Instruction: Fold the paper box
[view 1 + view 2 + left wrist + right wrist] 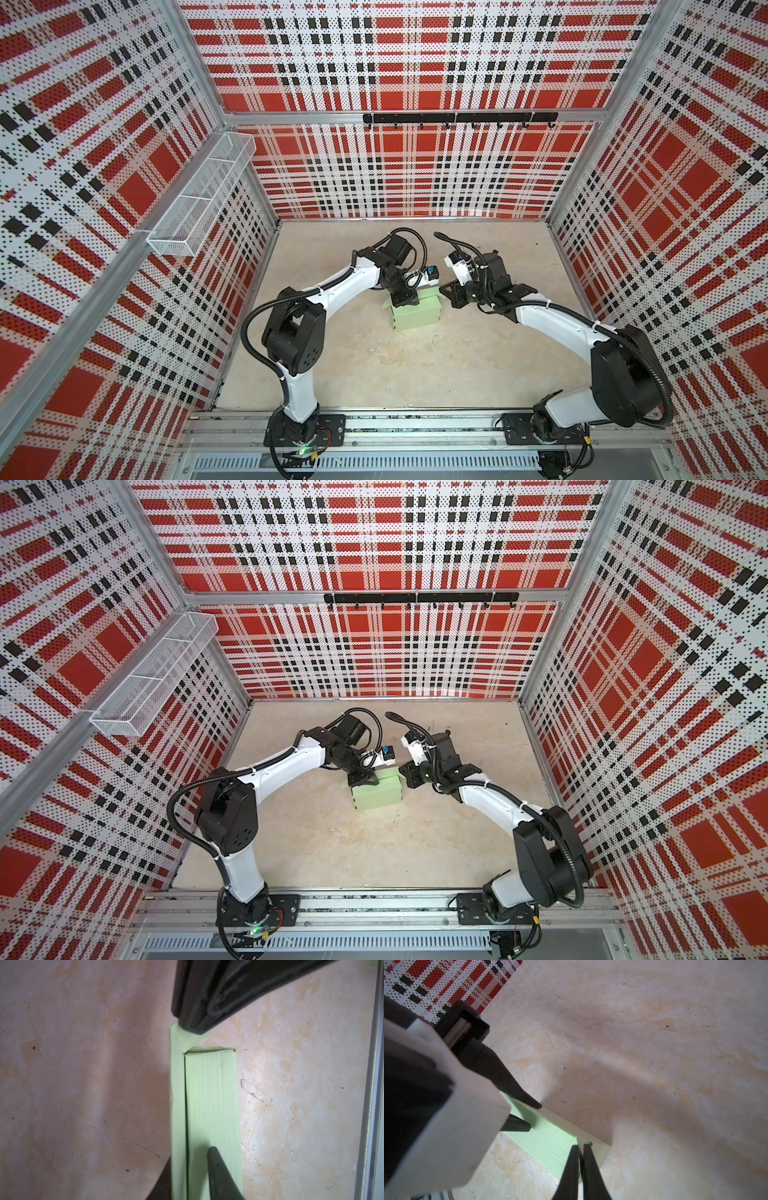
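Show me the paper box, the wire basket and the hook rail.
paper box [417,318], in a top view, front face.
wire basket [203,195], in a top view, middle of the mesh.
hook rail [490,117], in a top view, on the black bar.

Two arms, left arm [345,282] and right arm [552,322]: glossy white link shells between matt black joint housings [295,336]. Black corrugated conduit [244,334] looped along each, cinched with white ties [547,305]. Black screwed base plates [336,426]; green light [305,450] below the left one. Small blue block [433,273] at the left wrist. Slim, black, tapered fingers [591,1172] on the right gripper [581,1146].
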### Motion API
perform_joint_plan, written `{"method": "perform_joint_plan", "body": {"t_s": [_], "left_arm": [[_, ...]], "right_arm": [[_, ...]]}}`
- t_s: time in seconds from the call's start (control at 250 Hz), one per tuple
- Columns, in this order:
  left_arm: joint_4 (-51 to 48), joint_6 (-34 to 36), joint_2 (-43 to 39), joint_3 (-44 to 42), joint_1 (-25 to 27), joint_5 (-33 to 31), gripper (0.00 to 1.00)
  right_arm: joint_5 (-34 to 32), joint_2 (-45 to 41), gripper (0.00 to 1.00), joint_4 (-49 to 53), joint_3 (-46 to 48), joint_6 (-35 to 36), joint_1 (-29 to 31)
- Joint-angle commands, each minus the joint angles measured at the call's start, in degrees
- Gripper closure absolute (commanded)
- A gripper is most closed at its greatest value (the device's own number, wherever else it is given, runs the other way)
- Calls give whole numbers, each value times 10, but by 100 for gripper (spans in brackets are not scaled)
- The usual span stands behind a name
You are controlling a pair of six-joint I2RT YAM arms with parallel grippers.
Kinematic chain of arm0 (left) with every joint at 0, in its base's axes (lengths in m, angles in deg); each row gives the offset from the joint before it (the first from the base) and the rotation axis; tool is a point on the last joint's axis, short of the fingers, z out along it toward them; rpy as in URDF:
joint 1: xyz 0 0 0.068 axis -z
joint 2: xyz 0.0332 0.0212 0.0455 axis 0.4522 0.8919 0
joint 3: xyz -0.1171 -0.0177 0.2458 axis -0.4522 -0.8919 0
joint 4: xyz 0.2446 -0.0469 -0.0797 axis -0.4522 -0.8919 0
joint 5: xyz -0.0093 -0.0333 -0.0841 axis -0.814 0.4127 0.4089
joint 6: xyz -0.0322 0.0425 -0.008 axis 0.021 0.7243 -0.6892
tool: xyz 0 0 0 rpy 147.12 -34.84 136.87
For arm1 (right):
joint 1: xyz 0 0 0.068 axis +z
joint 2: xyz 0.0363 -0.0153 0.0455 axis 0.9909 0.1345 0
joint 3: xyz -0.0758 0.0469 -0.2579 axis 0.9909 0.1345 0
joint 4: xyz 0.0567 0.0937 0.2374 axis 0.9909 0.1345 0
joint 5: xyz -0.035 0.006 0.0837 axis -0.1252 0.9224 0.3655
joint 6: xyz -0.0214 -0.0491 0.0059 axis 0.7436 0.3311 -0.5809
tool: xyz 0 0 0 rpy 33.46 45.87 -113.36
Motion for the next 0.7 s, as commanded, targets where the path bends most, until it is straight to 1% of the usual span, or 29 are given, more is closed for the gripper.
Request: {"method": "perform_joint_plan", "body": {"t_s": [0.0,0.24,0.696], "left_arm": [[-11,8,17,-8,4,-9,73],[-11,7,16,-9,5,-9,73],[-8,6,15,-10,5,-11,72]], "right_arm": [[-31,-11,92,-22,12,-21,14],[-94,-12,92,-44,27,-62,44],[-157,-18,94,-81,66,-119,80]]}}
